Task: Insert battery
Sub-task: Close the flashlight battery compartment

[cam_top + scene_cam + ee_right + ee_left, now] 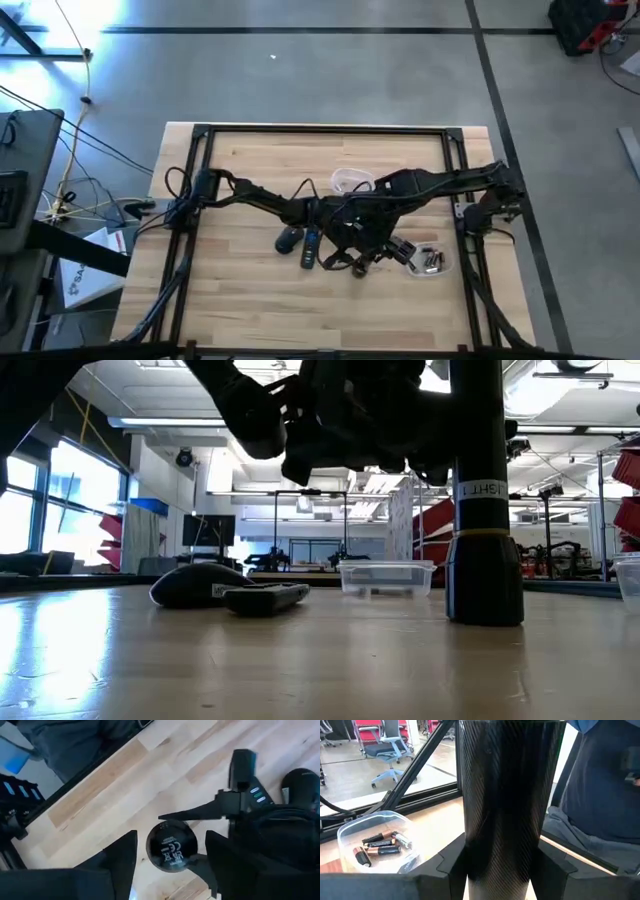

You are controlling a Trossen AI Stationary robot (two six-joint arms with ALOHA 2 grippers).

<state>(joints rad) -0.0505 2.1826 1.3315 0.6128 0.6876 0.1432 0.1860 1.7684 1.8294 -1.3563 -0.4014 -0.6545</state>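
The light wooden table (250, 310) has a black frame around it, and a big workshop shows behind it. The left arm comes in from the left side and the right arm from the right, and they meet over the middle. A black computer mouse (288, 240) lies left of the middle, with a dark remote control (310, 250) just beside it. Behind them sits an empty clear box (350, 182). The left gripper (500, 865) is spread wide around a dark tube (502, 795). The right gripper (170, 845) is also wide, above a round black thing (171, 845) with a label. Farther right, the batteries (380, 847) lie in a clear tub (428, 262). A person in a blue top (600, 785) sits at the table's edge.
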